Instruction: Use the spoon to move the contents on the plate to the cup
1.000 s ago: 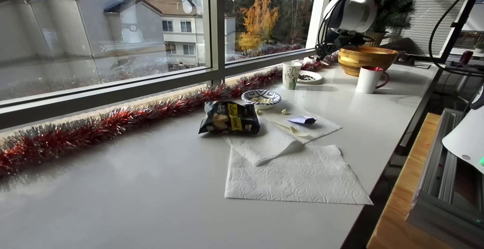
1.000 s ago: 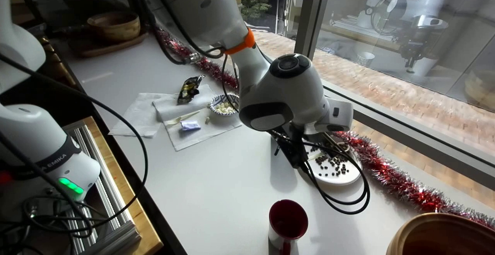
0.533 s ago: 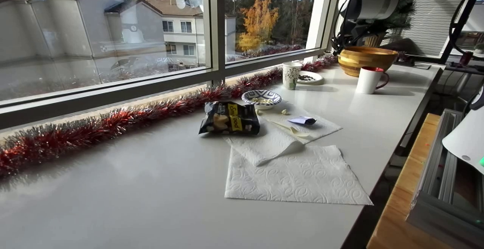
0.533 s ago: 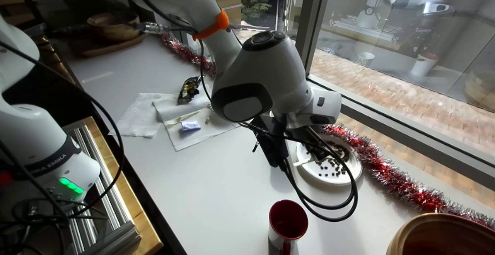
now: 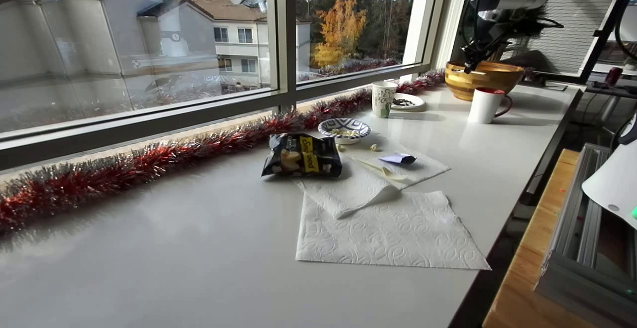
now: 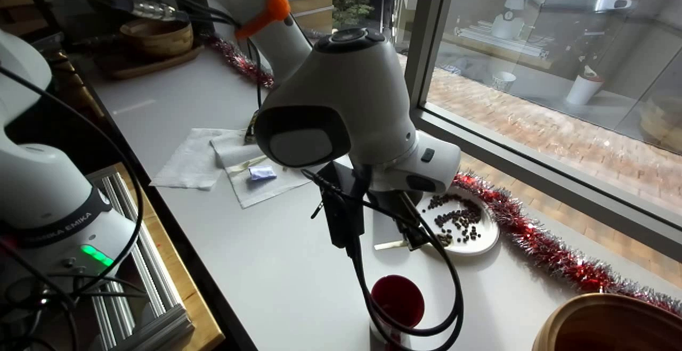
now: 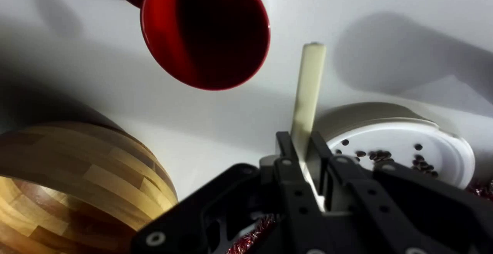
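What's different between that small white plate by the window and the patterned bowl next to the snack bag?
The plate is plain white, while the bowl has a dark geometric pattern. The plate is nearly flat; the bowl has raised sides. The plate carries dark, bean-like pieces; the bowl holds pale, popcorn-like bits. Both are round, face up, and hold small loose pieces.

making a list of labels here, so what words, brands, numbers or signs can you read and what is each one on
"Sm" and "ood", running sideways on the black snack bag; the letters between are unclear.
"EMIKA", on the robot's base; the letters before it are hard to make out.
Too small or blurred: the other print on the bag, and a round mark reflected in the window.
No numbers are readable.
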`<state>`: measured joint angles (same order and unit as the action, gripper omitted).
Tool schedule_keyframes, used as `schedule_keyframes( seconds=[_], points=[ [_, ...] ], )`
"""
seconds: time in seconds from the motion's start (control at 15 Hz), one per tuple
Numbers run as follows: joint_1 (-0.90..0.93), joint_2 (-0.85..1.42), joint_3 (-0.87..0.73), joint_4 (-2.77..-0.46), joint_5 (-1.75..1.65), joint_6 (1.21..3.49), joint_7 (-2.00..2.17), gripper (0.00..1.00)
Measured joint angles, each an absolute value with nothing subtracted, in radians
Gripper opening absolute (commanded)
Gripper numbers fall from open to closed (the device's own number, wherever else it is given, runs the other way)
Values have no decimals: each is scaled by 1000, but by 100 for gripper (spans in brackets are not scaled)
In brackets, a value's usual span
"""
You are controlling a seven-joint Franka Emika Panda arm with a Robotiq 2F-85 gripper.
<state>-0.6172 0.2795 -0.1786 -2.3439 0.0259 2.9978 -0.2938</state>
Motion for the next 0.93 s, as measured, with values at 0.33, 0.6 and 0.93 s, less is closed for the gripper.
schedule_keyframes(
  seconds=[0.33, 0.6, 0.93],
  points=[
    [-599, 224, -242, -2380, 26, 2935, -292, 3],
    [-560, 207, -310, -2396, -13, 2884, -294, 14],
    [-553, 206, -323, -2400, -21, 2876, -298, 3]
  ],
)
